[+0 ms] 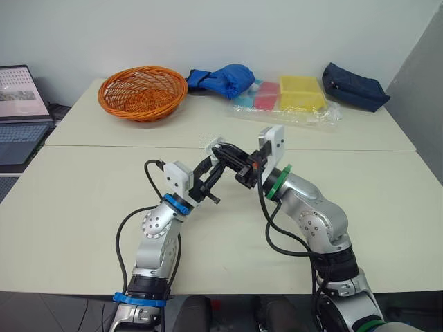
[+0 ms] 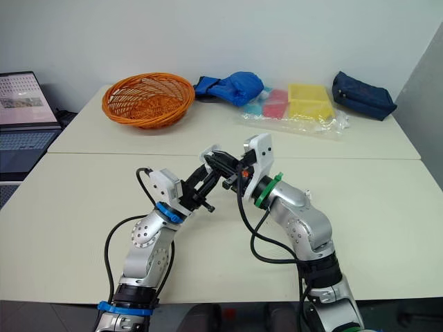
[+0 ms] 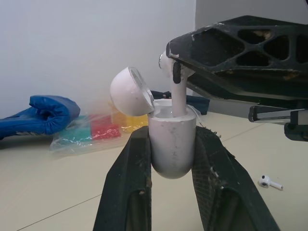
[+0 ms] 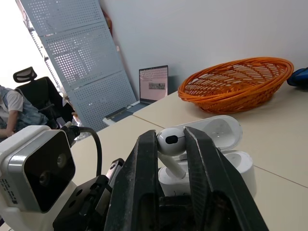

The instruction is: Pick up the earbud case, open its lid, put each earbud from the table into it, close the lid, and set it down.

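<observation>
Right gripper (image 4: 172, 137), closed on a white plastic earbud (image 3: 178, 98), holds its stem in the open white earbud case (image 3: 172, 154), gripped above the beige table (image 1: 83, 207) by the left gripper (image 3: 172, 132). Align stem with socket; seat before releasing.

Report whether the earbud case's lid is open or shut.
Open. The lid is tipped back from the earbud case, exposing the cavity an earbud enters.

orange basket (image 1: 142, 92) | blue glove (image 1: 223, 79) | 3 coloured boxes (image 1: 301, 93) (bagged) | navy pouch (image 1: 353, 86) | laptop (image 1: 21, 111)
</observation>
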`<control>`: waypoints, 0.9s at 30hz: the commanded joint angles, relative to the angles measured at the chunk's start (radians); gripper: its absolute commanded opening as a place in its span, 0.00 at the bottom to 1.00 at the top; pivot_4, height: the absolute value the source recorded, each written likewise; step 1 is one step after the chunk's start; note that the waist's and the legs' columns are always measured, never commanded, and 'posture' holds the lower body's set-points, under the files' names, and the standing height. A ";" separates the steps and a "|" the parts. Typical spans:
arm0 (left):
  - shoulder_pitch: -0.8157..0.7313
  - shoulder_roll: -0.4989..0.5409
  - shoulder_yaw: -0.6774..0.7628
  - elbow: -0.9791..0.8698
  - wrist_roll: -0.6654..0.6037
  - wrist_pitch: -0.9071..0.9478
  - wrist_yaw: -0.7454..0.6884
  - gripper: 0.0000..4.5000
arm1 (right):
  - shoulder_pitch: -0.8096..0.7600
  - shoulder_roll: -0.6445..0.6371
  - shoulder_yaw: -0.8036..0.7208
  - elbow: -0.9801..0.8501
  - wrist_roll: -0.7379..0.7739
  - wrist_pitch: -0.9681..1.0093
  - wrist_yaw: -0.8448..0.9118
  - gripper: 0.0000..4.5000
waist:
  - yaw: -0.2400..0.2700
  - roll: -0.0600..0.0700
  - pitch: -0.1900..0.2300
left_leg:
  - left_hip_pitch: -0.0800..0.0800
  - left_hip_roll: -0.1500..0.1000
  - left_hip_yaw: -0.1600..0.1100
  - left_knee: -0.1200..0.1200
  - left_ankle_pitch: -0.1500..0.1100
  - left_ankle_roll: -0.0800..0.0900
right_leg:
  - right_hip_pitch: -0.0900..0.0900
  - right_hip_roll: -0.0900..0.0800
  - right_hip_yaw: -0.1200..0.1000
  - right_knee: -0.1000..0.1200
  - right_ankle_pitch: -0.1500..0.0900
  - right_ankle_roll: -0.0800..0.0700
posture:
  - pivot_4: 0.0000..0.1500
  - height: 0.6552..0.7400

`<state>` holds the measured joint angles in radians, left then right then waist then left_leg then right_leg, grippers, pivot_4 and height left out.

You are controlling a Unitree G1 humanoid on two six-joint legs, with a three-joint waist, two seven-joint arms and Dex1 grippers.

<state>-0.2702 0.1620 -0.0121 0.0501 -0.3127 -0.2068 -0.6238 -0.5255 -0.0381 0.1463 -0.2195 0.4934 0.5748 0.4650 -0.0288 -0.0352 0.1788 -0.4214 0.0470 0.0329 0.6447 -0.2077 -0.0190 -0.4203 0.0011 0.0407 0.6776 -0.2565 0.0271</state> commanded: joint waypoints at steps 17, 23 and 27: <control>-0.010 -0.016 -0.002 -0.032 -0.003 -0.030 0.000 0.17 | -0.023 -0.003 0.013 0.001 -0.008 0.000 0.007 0.09 | 0.000 0.000 0.000 | 0.000 0.000 0.000 -0.001 0.000 0.000 | 0.000 0.000 0.000 -0.001 0.000 0.000 | 1.00 1.00; -0.009 -0.017 -0.004 -0.040 -0.003 -0.027 0.003 0.17 | -0.024 -0.004 0.014 0.007 -0.015 0.002 0.000 0.09 | 0.000 0.000 0.000 | 0.000 0.000 0.000 -0.001 0.000 0.000 | 0.000 0.000 0.000 -0.001 0.000 0.000 | 1.00 1.00; -0.010 -0.017 -0.004 -0.045 -0.004 -0.024 0.005 0.17 | -0.023 -0.004 0.012 0.007 -0.017 -0.001 -0.006 0.32 | 0.000 0.000 0.000 | 0.000 0.000 0.000 -0.001 0.000 0.000 | 0.000 0.000 0.000 -0.002 0.000 0.000 | 1.00 1.00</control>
<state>-0.2688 0.1513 -0.0131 0.0509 -0.3094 -0.2080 -0.6194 -0.5331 -0.0414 0.1590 -0.1989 0.4835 0.5768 0.4597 -0.0291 -0.0352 0.1789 -0.4218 0.0472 0.0326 0.6437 -0.2077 -0.0190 -0.4205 0.0011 0.0406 0.6761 -0.2566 0.0271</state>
